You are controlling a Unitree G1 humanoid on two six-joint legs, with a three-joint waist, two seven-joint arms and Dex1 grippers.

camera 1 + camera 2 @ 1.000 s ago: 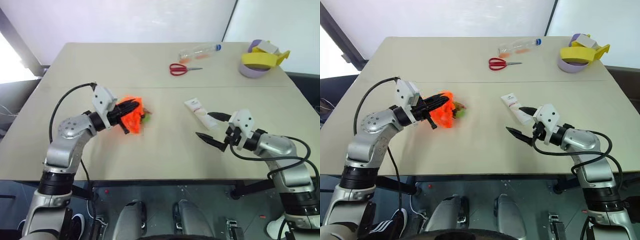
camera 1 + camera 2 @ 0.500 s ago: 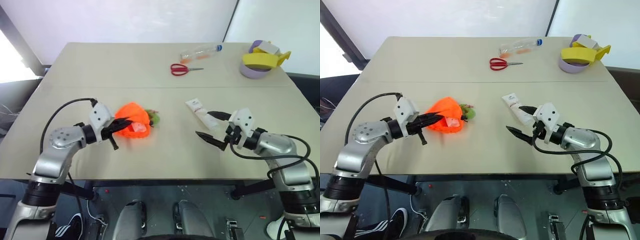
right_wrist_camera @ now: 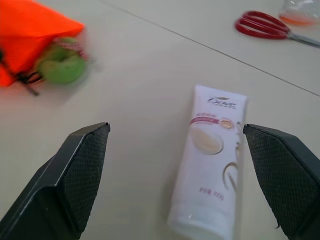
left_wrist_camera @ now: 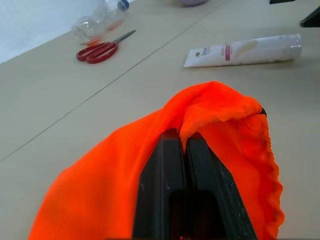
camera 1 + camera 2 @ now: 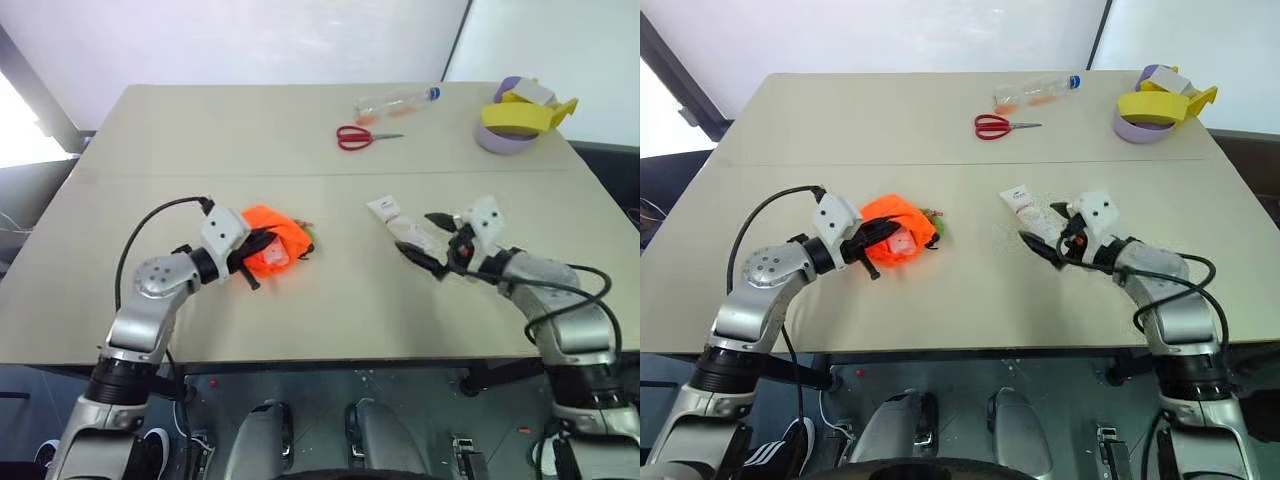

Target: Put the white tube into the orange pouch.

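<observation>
1. Since the earlier frames the left hand (image 5: 262,248) has lowered the orange pouch (image 5: 277,236) to the counter (image 5: 200,130), and the right hand (image 5: 425,240) has advanced to the white tube (image 5: 396,219).
2. The left hand is clamped tight on a fold of pouch fabric, left of frame centre.
3. The right hand gapes wide, holding nothing, fingers either side of the tube's near end.
4. The tube lies flat, right of centre.
5. Scissors (image 5: 358,137) lie at upper centre.

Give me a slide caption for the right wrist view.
Open right gripper poised over the white tube lying flat on the table, orange pouch off to one side.
</observation>
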